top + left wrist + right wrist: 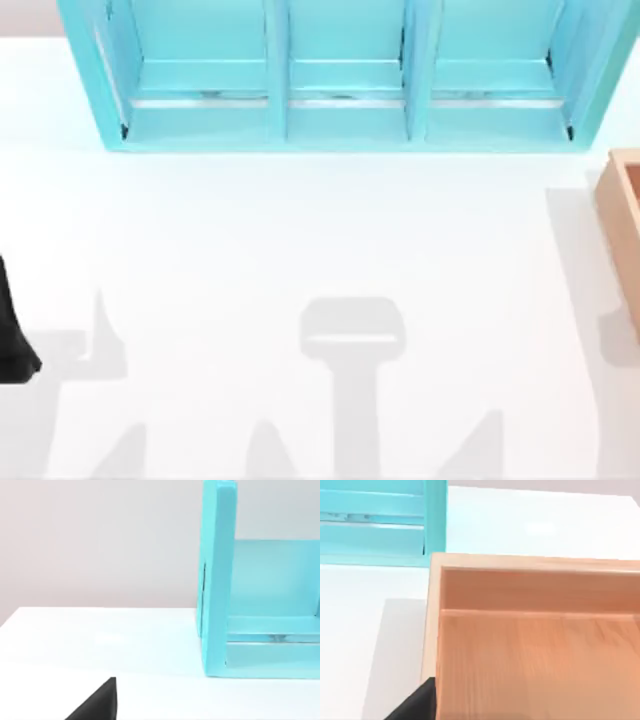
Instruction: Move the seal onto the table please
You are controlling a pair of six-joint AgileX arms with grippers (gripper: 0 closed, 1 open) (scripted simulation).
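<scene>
The white tabletop [300, 230] spreads wide and bare-looking under soft grey shadows [352, 330] that fall across its near half. Along the far edge stands a light-blue shelf unit [345, 130] with three compartments side by side, open toward the near side.

At the right edge of the tabletop, well apart from the shelf unit's middle but close to its right end, sits a tan wooden box [625, 200]. It is cut off by the frame there.

The left arm [12, 330] is a black shape at the far left edge, near side. A dark wedge of the left gripper [97, 702] hangs low over the white surface, with the left end wall of the shelf unit [217, 580] ahead of it. Whether this gripper is apart or together I cannot tell.

The right gripper [415, 702] also shows as a black wedge. It sits just at the near-left corner of the wooden box [530, 562], with the shelf unit's end [370, 540] beyond — its state cannot be told either.

Where the seal lies I cannot tell.
</scene>
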